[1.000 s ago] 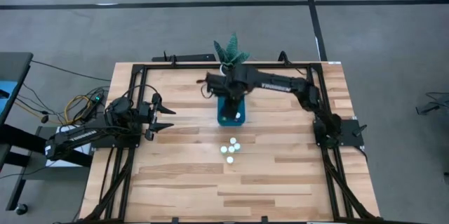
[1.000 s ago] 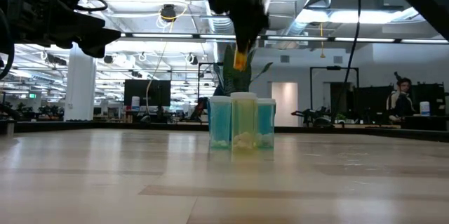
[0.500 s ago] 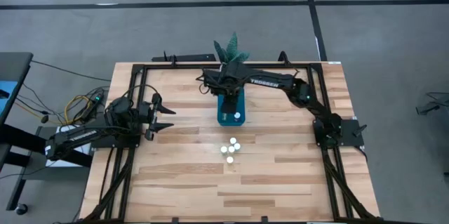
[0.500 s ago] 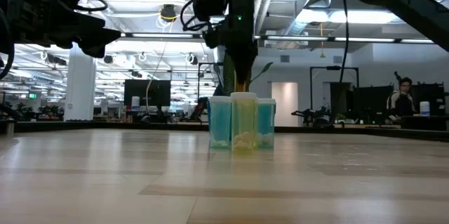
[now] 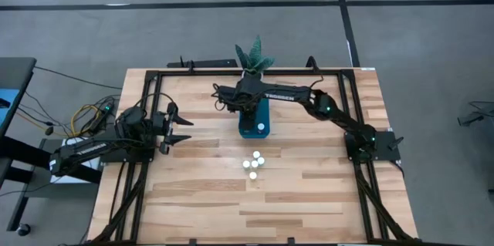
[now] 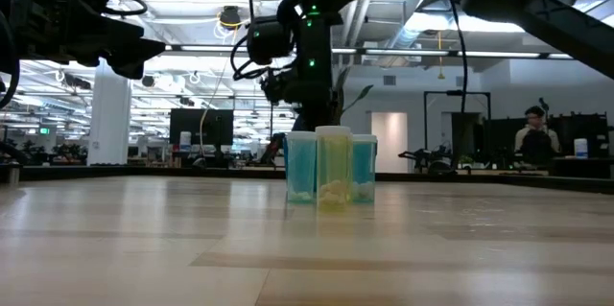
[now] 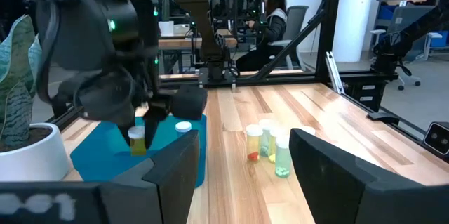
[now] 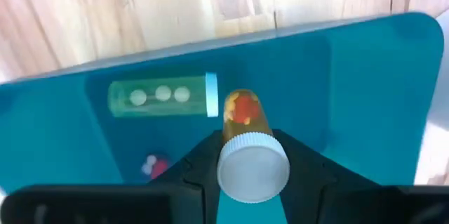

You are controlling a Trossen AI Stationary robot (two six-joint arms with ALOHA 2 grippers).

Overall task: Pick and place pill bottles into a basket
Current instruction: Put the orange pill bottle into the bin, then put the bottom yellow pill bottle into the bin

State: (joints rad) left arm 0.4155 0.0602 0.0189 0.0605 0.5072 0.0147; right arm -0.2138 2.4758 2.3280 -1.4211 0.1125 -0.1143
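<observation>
Nearest the front of the table (image 5: 309, 200) we have five loose pill bottles (image 5: 254, 163) standing upright in a tight cluster, well apart from both arms and just in front of the basket (image 5: 254, 129). Behind them sits the teal basket, with one white cap already showing in its front end in the high view. Right gripper (image 8: 245, 155) is the one working: it reaches in across the table and hangs directly over the basket, fingers clamped on an amber bottle (image 8: 243, 112) just under its white cap. In the right wrist view the bottle's long axis runs straight out from the fingers toward the basket floor, so we read the drop path as clear, with blue floor all around its tip. A green bottle (image 8: 163, 96) lies on its side in the basket, just beside that tip, long axis across the line of the held bottle; touching or not, we can't tell. Some small reddish bits also lie inside another bottle in the basket. Left gripper (image 5: 179, 128) waits at the left edge of the table, fingers spread apart, holding nothing. Behind the basket stands the white pot with the spiky plant (image 5: 253, 55), close to the right arm's wrist. Our read: next is release, and the right arm is plainly nearer both basket and cluster.
</observation>
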